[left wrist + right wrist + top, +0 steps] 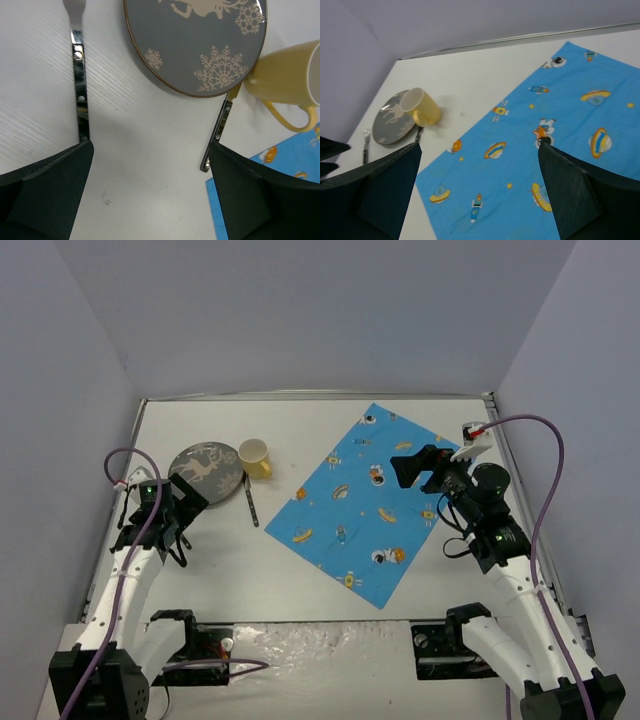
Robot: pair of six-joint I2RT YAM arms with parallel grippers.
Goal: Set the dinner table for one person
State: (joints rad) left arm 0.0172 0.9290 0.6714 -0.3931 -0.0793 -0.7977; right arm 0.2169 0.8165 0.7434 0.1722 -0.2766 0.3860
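The white dinner table (300, 430) holds a grey plate with a reindeer print (207, 468) at the left, with a yellow mug (254, 458) touching its right edge. A dark-handled utensil (250, 502) lies below the mug, its top end hidden under the plate (200, 40). A fork (78, 75) lies left of the plate. My left gripper (175, 520) is open and empty, low over bare table (140, 150) just below the plate. My right gripper (418, 465) is open and empty above the blue cartoon-printed cloth (365, 505).
The cloth lies slanted at centre right and reaches toward the near edge (530, 150). Grey walls close in the table on three sides. The metal rim (320, 395) runs along the far edge. The mug (422, 106) and plate (392, 122) show in the right wrist view.
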